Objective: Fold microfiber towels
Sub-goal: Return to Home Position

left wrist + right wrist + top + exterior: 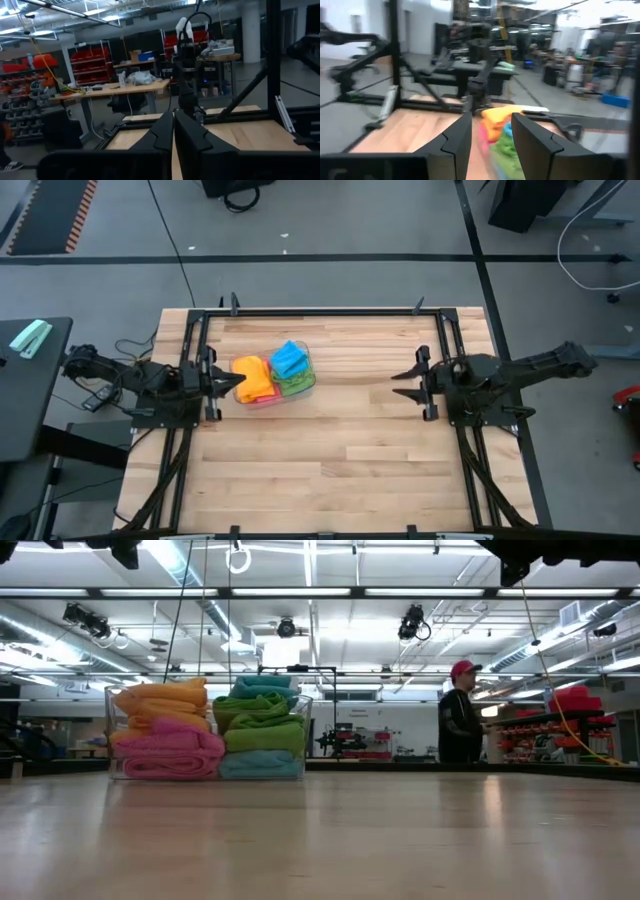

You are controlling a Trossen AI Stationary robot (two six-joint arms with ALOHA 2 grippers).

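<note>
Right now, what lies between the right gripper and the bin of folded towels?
Only bare tabletop: the high view shows plain wood from the open right gripper to the bin.

Left arm [140, 376] stretched out level, left gripper [232, 380] pointing inward, fingers pressed together (no gap). Right arm [510, 370] mirrors it on the opposite side, right gripper [400, 384] facing inward, fingers spread apart.
</note>
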